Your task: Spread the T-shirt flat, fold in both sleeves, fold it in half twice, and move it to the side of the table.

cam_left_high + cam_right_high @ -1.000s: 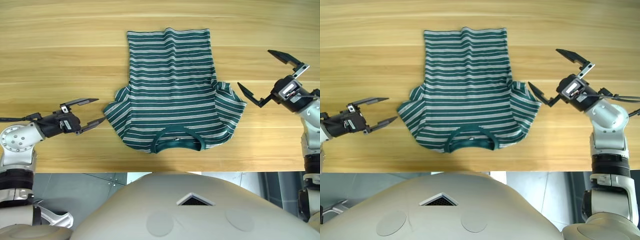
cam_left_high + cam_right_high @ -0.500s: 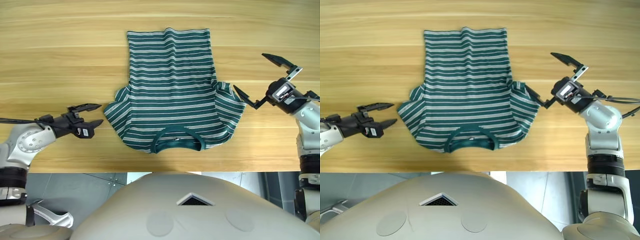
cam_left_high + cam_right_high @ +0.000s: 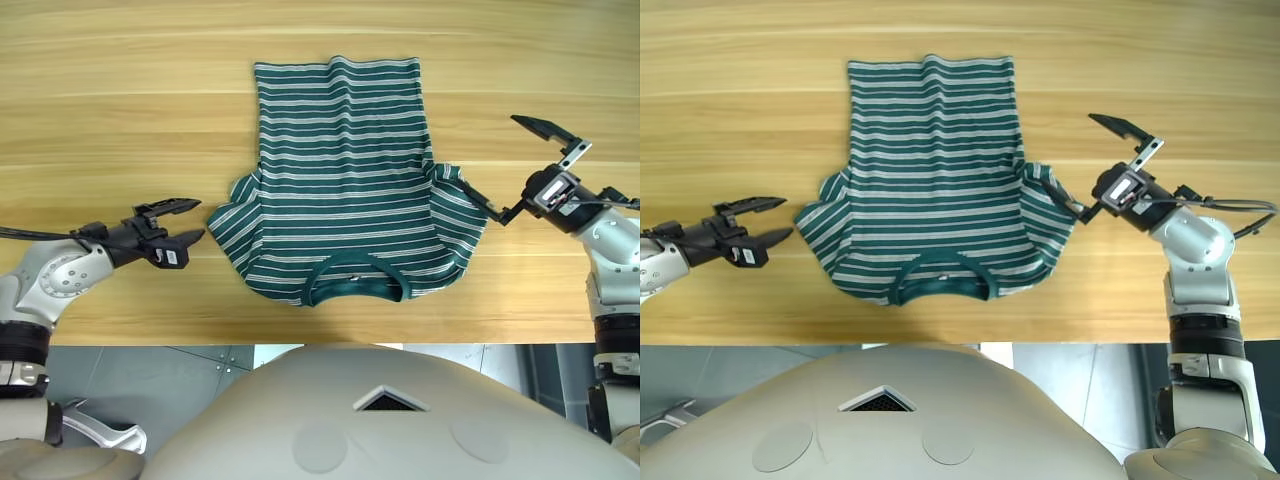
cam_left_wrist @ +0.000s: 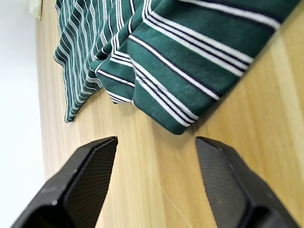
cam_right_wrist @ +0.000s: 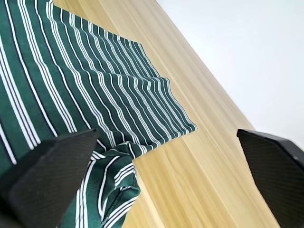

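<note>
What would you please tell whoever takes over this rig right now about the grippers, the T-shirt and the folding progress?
Left gripper: open, low over the table, just beside the left sleeve, not touching it.
Right gripper: open wide, one finger at the edge of the right sleeve; contact unclear.
T-shirt: mid-table, spread out, collar toward the robot, both sleeves bunched outward.
Done: spread roughly flat.
Left: fold in both sleeves, halve twice, move it to the side.
</note>
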### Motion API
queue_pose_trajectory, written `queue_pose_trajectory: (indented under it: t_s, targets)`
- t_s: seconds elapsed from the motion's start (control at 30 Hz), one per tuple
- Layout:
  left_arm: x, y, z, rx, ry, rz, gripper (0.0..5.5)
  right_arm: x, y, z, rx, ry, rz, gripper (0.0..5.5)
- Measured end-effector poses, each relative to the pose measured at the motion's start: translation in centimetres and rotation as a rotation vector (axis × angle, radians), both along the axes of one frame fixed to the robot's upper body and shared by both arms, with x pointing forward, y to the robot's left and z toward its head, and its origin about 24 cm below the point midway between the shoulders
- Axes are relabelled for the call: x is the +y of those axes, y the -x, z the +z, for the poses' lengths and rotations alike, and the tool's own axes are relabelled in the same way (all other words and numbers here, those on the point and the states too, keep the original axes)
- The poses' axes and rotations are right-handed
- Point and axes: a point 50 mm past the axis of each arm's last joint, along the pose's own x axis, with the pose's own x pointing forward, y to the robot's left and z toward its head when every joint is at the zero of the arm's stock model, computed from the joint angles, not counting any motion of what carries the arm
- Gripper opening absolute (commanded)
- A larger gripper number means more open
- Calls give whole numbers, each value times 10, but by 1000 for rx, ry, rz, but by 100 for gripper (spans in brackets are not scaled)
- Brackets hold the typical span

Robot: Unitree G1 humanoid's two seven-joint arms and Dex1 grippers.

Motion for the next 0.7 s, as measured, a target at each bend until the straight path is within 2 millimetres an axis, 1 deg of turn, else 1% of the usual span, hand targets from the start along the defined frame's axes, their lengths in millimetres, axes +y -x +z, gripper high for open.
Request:
queue_pose_trajectory:
  t_s: [0.07,0.13,0.2,0.27,0.43,0.57,0.7]
  targets:
    - [0,-2,-1,-2,-4,-4,279,0,0,0,0,0,2,540]
    - [-1,-3,-2,-2,-2,-8,244,1,0,1,-3,0,6,540]
    - [-3,-2,-4,7,0,-16,196,2,0,1,-5,0,9,540]
    - [-5,-1,-5,15,2,-20,167,3,0,1,-6,0,11,540]
    - [-11,1,-7,36,19,-31,167,3,1,1,-2,-1,14,540]
    - [-12,3,-6,44,18,-27,167,4,1,0,0,-1,17,540]
    - [-12,4,-7,54,8,-28,83,5,2,-1,3,0,17,540]
